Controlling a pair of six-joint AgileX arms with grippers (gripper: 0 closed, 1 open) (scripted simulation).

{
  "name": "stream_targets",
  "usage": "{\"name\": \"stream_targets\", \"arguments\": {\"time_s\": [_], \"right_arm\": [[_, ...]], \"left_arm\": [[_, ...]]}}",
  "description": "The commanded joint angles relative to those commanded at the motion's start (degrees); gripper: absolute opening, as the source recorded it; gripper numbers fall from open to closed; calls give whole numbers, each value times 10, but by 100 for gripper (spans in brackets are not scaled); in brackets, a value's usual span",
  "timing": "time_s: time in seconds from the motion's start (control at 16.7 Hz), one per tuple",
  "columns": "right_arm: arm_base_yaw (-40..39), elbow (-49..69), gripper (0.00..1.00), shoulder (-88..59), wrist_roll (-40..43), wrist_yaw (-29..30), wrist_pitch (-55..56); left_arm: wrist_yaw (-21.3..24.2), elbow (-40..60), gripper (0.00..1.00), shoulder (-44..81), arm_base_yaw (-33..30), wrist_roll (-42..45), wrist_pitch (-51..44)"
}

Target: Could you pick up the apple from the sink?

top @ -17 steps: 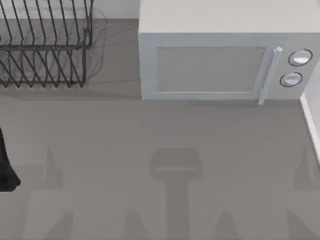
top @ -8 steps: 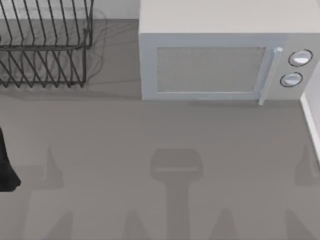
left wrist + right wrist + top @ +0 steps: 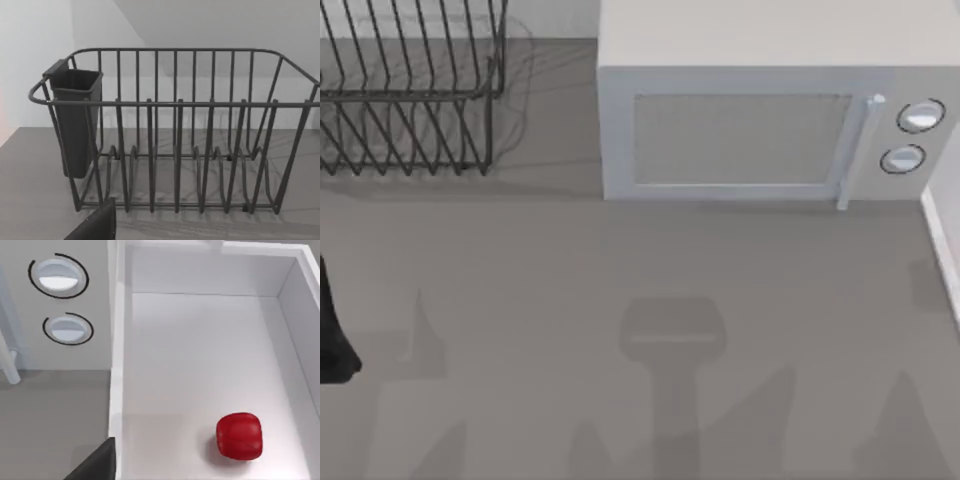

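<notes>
From above, the microwave (image 3: pixel 760 110) sits at 12 o'clock and the sink (image 3: pixel 942 250) edge at 3. Your right wrist view shows the apple (image 3: pixel 239 436) on the sink floor; I cannot tell either gripper's finger spread. Centre over it, then descend straight.

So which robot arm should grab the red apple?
The right one, probably. Its wrist camera looks straight down into the white sink with the apple on the floor of it. The left arm sits at the table's left edge, facing the dish rack.
</notes>
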State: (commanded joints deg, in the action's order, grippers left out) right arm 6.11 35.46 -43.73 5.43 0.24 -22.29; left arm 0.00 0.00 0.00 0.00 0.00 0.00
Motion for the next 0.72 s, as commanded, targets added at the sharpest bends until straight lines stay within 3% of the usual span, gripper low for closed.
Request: {"name": "stream_targets", "arguments": {"time_s": [0.72], "right_arm": [[85,524,100,-652,80,1,-329]], "left_arm": [[0,0,100,0,0,0,0]]}}
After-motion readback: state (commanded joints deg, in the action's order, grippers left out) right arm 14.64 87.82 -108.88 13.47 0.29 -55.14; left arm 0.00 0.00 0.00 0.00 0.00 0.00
